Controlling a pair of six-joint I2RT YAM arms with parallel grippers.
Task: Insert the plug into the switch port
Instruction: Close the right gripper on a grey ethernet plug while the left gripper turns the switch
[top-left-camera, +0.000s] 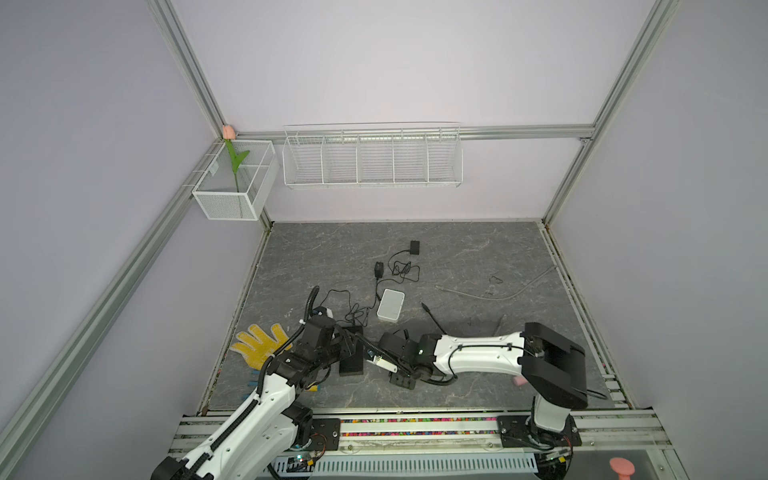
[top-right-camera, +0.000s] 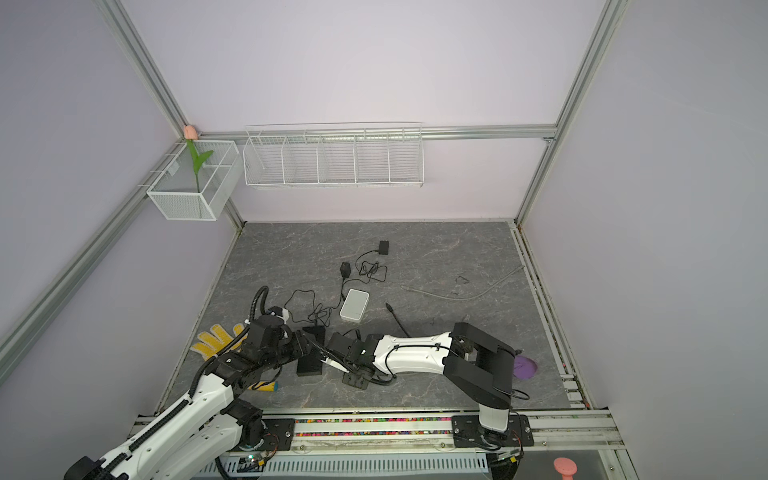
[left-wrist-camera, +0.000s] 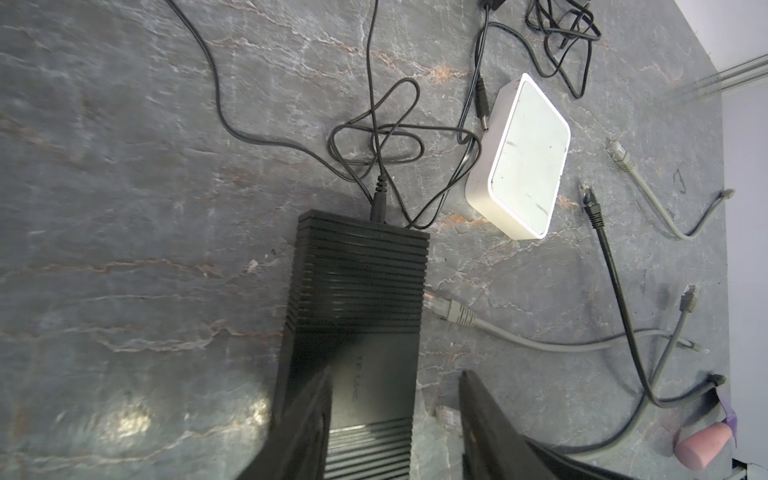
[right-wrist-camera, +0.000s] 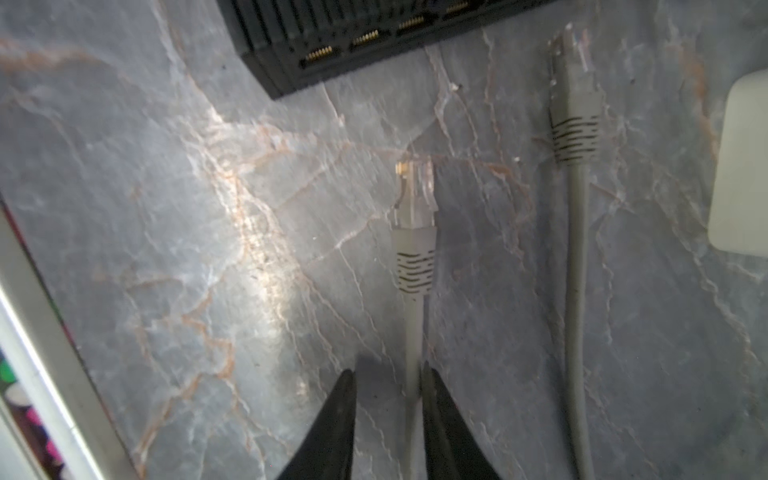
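Right fingers stand parted around a grey cable, one side touching it, the other clear; its plug lies on the marbled tabletop, pointing towards the black switch but short of its port row; left fingers are spread open astride the switch; a second grey plug lies alongside.

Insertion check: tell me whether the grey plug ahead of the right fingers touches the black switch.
Apart. The right wrist view shows bare table between the grey plug and the black switch.
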